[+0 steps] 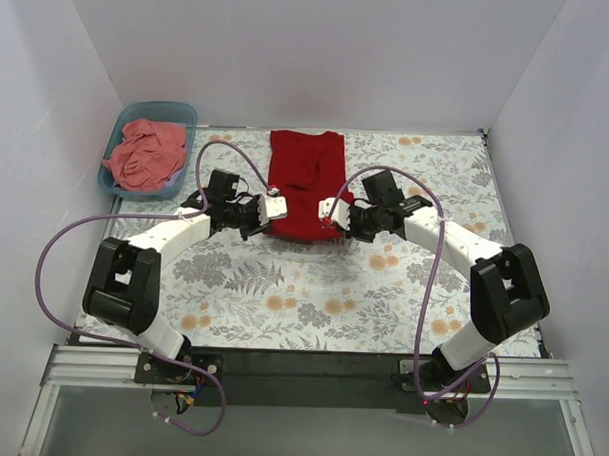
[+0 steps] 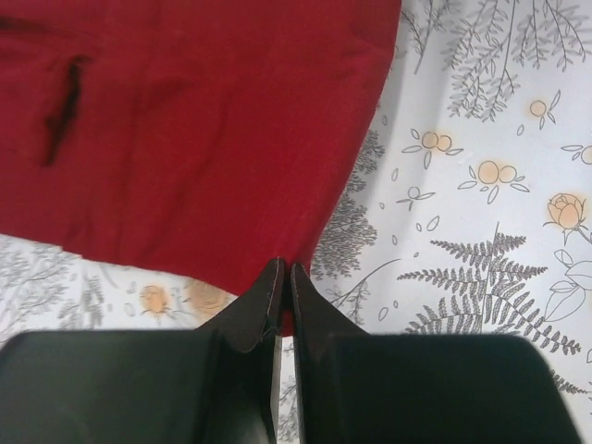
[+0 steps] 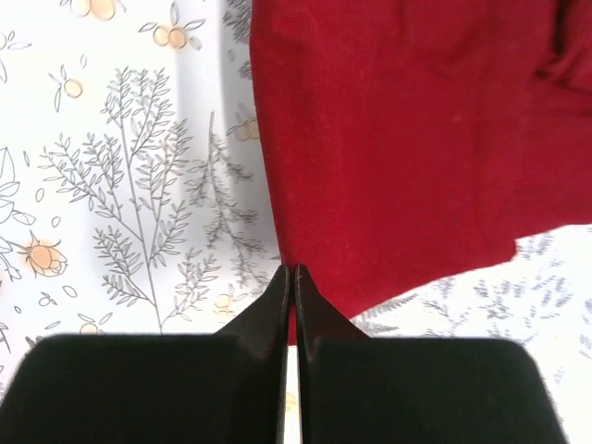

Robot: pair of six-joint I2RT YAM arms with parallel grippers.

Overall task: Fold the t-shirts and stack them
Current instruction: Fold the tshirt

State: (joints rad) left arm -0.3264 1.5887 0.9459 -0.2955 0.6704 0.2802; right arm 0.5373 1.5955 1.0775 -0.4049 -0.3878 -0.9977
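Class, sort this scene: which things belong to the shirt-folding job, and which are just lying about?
Job: red shirt, pinched by the left end effector and right end effector.
Lying about: crumpled pink shirt; teal tub; flowered table cover.

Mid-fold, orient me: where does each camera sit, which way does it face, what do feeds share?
Top external: above and behind the bases, looking down on the table; shows left arm, right arm, red shirt, pink shirts in the tub.
Left wrist: on the left arm, looking along the left end effector, shut on the red shirt's near left corner.
Right wrist: on the right arm, looking along the right end effector, shut on the near right corner.
Shared: every view shows the red shirt on the table.
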